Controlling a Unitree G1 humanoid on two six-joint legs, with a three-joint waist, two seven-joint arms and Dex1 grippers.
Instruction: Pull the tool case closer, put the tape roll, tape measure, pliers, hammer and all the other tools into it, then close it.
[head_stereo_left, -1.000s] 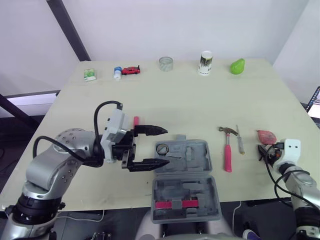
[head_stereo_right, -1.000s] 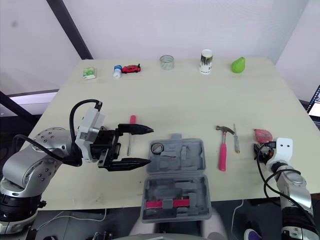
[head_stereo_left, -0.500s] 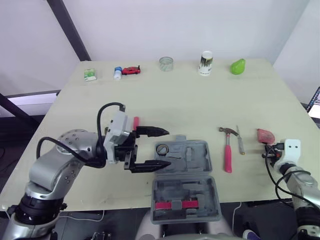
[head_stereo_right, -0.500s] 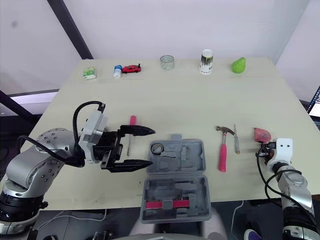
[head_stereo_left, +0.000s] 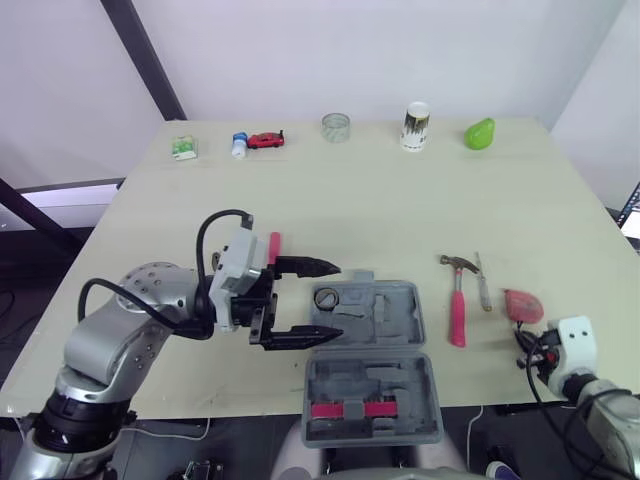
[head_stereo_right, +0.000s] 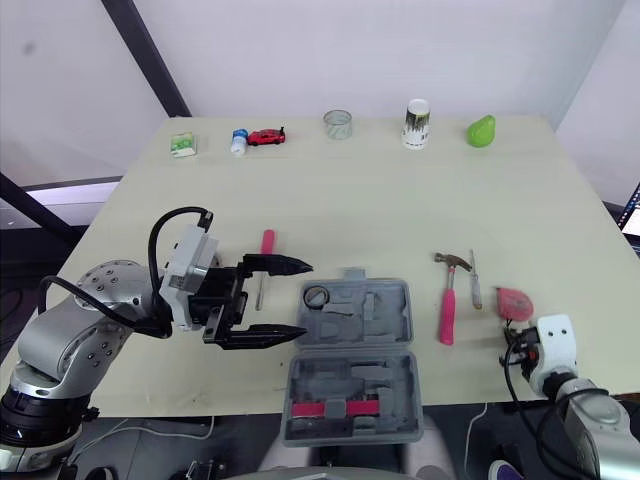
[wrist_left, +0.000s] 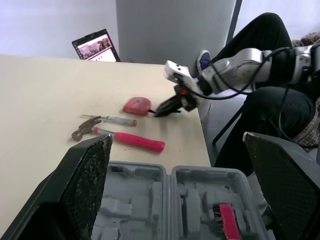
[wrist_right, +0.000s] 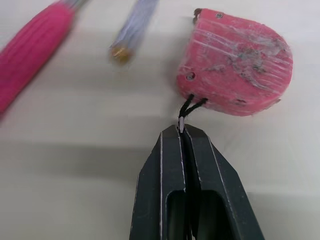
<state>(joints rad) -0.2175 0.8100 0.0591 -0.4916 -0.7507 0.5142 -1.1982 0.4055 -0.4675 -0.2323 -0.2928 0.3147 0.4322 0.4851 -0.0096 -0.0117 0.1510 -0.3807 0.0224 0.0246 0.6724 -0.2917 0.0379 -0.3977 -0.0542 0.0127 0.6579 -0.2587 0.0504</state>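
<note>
From the head, the open tool case (head_stereo_left: 395, 318) lies at the near edge of the table (head_stereo_left: 400, 190), with the tape roll (head_stereo_left: 326, 298) sitting in the left end of its far half. The left gripper (head_stereo_left: 338, 300) is just left of the case, its two fingers spread wide and holding nothing. A red-handled screwdriver (head_stereo_left: 273, 244) lies on the table just beyond it. Right of the case lie the pink-handled hammer (head_stereo_left: 456, 305) and a slim tool (head_stereo_left: 482, 285) just beside it. Further right, the pink tape measure (head_stereo_left: 522, 303) lies near the table's right edge. From the left wrist, the left fingers (wrist_left: 90, 175) stand far apart over the case's grey trays, and across the table the right gripper (wrist_left: 159, 113) has its tips at the tape measure. From the right wrist, the right fingers are pressed together, pinching the tape measure's black strap (wrist_right: 192, 105). The tape measure lies flat on the table just ahead of them, with the hammer's handle and the slim tool off to one side.
</note>
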